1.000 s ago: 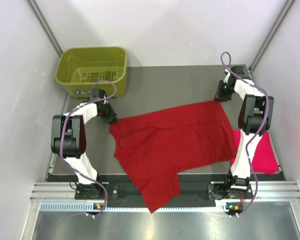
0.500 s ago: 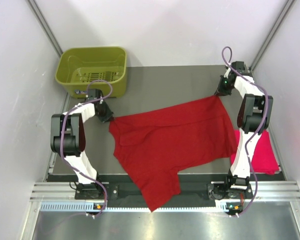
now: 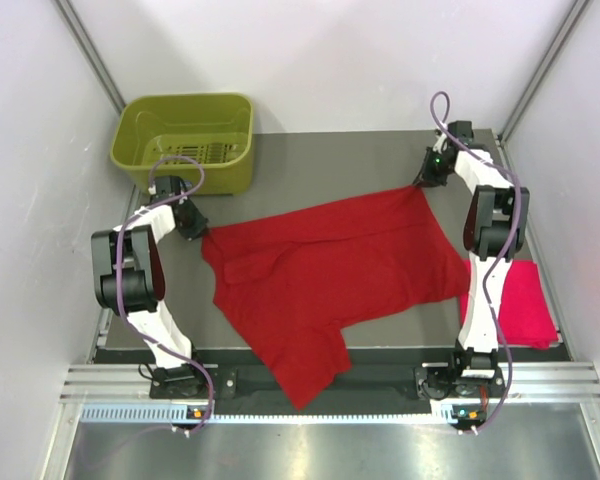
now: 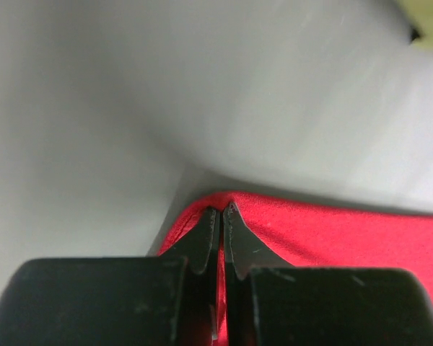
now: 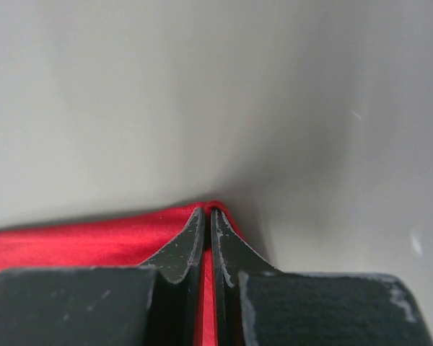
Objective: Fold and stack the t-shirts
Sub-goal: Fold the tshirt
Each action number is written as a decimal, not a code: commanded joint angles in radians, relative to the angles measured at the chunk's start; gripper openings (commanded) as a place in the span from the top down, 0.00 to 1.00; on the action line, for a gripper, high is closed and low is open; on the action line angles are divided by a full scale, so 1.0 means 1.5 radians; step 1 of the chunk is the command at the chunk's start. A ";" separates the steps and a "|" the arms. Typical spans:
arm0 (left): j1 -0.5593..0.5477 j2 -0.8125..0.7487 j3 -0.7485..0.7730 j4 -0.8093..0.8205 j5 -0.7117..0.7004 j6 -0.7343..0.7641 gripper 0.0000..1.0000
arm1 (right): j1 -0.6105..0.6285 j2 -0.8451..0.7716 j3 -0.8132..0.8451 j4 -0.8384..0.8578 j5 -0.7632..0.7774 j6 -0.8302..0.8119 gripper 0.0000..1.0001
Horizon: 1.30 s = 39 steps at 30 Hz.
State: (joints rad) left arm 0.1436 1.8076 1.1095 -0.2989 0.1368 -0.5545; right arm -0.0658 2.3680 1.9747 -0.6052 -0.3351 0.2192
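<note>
Sprawling over the dark grey table (image 3: 320, 165) in the top view, the deep red soft cloth t-shirt (image 3: 330, 270) looks light and limp, best taken by its corners. One part overhangs the near edge, and bare room lies beyond it, right of the olive-green plastic basket (image 3: 185, 100). The brighter pinkish-red cloth t-shirt (image 3: 528, 310) lies at the right edge. In the left wrist view, the left gripper (image 4: 221, 213) is clamped on the red shirt's left corner. In the right wrist view, the right gripper (image 5: 208, 213) pinches its far-right corner.

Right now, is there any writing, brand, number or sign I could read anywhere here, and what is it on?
No text can be read.
On the red shirt and pink shirt: plain, no print.
On the green basket: nothing legible.
Small orange marks on the front rail: too small to read.
</note>
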 commanded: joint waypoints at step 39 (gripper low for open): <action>-0.044 -0.368 -0.214 -0.139 0.199 0.025 0.31 | 0.127 -0.311 -0.330 0.162 -0.228 0.162 0.41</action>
State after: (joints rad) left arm 0.0860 1.2728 0.8352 -0.4992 0.3126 -0.5308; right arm -0.0311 1.9671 1.5963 -0.5472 -0.4011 0.4026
